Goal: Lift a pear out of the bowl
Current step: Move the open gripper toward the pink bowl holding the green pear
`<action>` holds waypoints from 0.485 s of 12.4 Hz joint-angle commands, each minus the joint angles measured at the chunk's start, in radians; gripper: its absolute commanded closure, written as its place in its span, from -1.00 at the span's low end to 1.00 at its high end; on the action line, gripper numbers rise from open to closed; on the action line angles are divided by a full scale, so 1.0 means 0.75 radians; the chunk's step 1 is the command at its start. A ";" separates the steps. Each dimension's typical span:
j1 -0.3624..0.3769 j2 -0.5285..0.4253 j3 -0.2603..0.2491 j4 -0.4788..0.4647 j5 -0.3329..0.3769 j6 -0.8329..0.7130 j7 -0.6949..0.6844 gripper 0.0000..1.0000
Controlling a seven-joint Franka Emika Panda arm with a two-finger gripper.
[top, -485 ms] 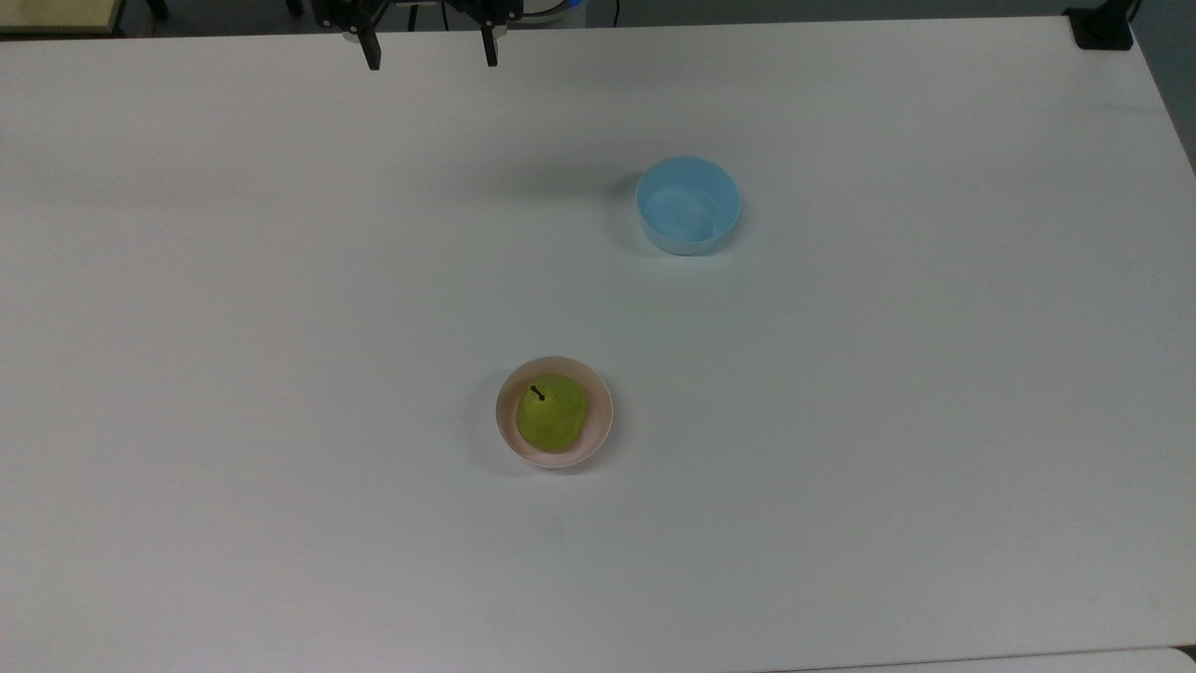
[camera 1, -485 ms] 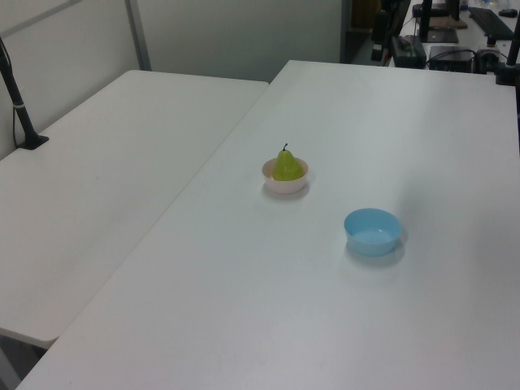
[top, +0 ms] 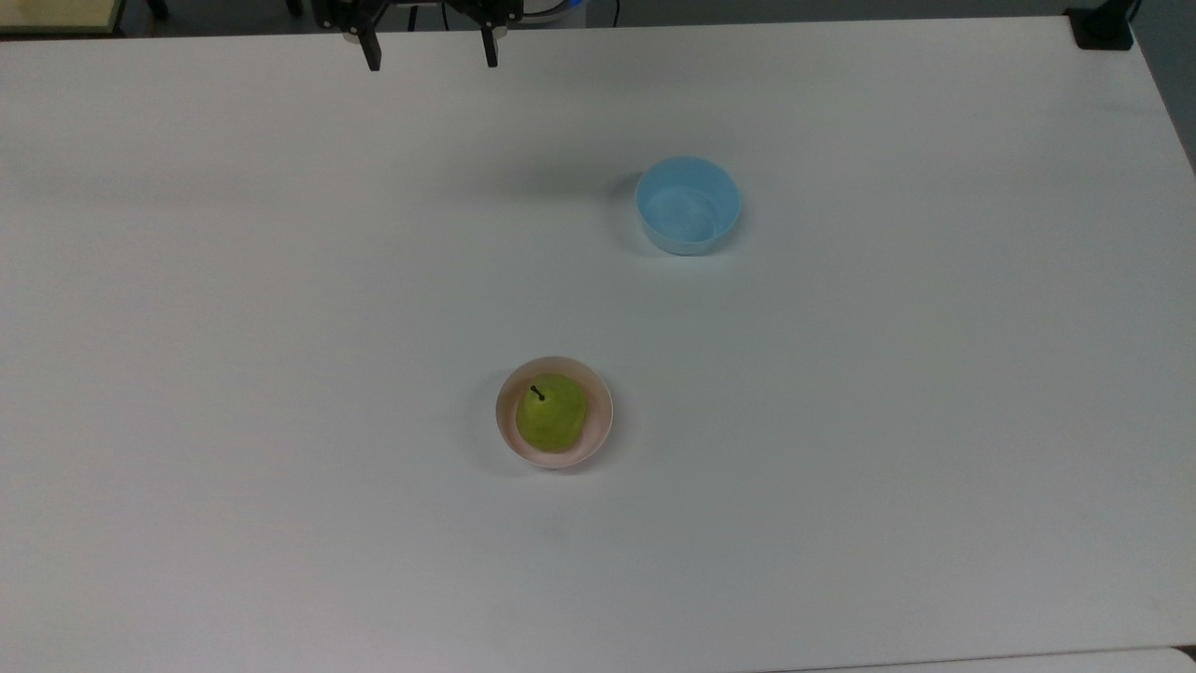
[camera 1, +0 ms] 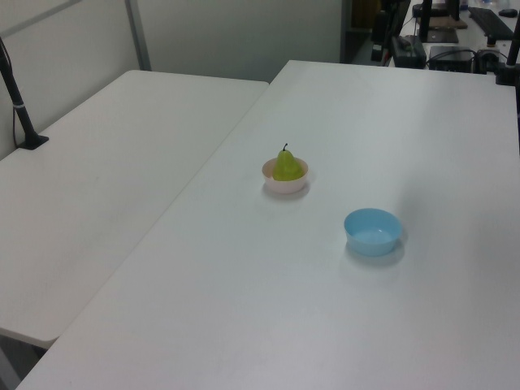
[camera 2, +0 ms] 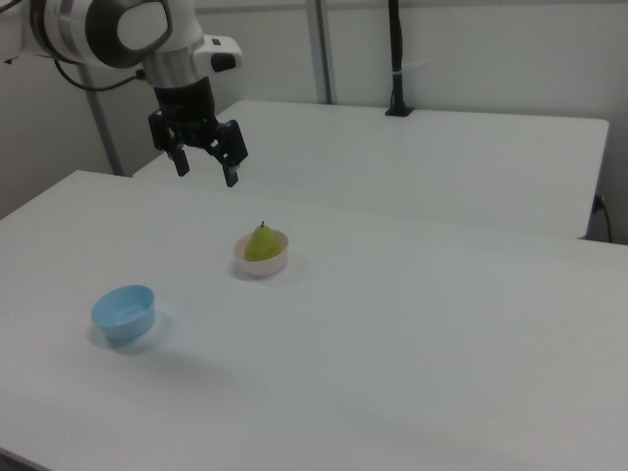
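Pear (top: 552,422) sits upright in the pink bowl (top: 598,421) on the desk (top: 280,374). We see the gripper (camera 2: 207,167) up in the air, fingers (camera 2: 181,162) spread wide, empty; pear well apart, below them. Blue bowl (top: 689,205) empty.

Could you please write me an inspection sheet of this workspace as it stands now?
Surface: white table, bare apart from two bowls.
Job's things: small yellow-green pear sits stem up inside the pale pink plastic bowl.
Clutter: light blue plastic bowl, holding nothing, apart from the pink one.
Grippers: black two-finger gripper open, raised above the table, away from both bowls, holding nothing.
Cables: a cable at the black post on the neighbouring table.
Surroundings: second white table alongside; grey partition walls.
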 commanded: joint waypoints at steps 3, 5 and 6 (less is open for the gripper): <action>-0.004 -0.008 0.009 -0.017 0.020 0.028 -0.008 -1.00; 0.010 0.053 0.009 0.023 0.007 0.036 -0.159 -1.00; 0.037 0.102 0.009 0.054 0.007 0.042 -0.163 -1.00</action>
